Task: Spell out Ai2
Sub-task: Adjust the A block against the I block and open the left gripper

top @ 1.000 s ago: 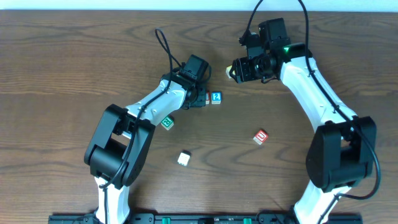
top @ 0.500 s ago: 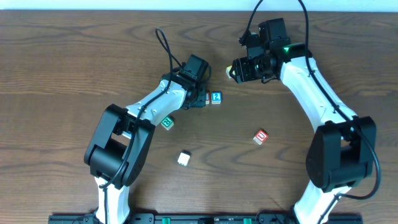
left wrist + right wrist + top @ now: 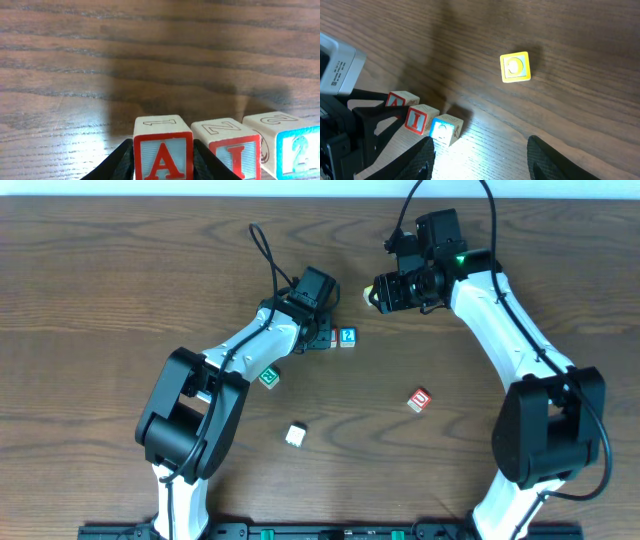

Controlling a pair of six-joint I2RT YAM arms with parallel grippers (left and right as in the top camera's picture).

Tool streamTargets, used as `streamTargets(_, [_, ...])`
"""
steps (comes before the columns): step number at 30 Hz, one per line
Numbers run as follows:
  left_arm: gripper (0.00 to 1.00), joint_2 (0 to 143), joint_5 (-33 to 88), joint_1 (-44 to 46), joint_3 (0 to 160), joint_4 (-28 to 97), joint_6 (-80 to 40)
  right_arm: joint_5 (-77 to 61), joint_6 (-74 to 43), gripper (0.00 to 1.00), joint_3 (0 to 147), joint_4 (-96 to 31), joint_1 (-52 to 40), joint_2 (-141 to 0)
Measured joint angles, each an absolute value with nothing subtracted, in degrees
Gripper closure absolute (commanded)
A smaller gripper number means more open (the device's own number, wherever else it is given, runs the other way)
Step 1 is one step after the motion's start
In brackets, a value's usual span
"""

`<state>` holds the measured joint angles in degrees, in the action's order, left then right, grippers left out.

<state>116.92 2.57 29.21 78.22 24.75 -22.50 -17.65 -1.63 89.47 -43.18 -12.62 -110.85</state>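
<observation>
The A block point(image 3: 162, 152) sits at the bottom centre of the left wrist view. The I block point(image 3: 232, 147) touches its right side, and the 2 block point(image 3: 287, 145) stands just beside that, so the row reads A, I, 2. In the overhead view this row lies just above the middle of the table point(image 3: 100, 280). The left gripper point(image 3: 162, 161) straddles the A block with its jaws narrowed close against both flanks, and it appears to be letting go of that block. Over the last second little has shifted: blocks and the right arm sit as they did, but the left gripper has opened slightly. I judge the spelling is done and only the release remains. Opening without nudging the A away from the I is the care needed. The right gripper point(image 3: 482, 160) hangs wide open and empty to the right of the row. The yellow block point(image 3: 515, 67), green block point(image 3: 268, 377), red block point(image 3: 419, 399) and white block point(image 3: 295, 434) lie well apart, unneeded.
</observation>
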Motion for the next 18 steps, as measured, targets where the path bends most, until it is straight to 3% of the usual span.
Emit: streamTargets(18, [0.62, 116.92, 2.55, 29.21, 78.19, 23.46, -22.48, -17.65, -1.63, 0.41, 89.47, -43.18, -12.62, -110.85])
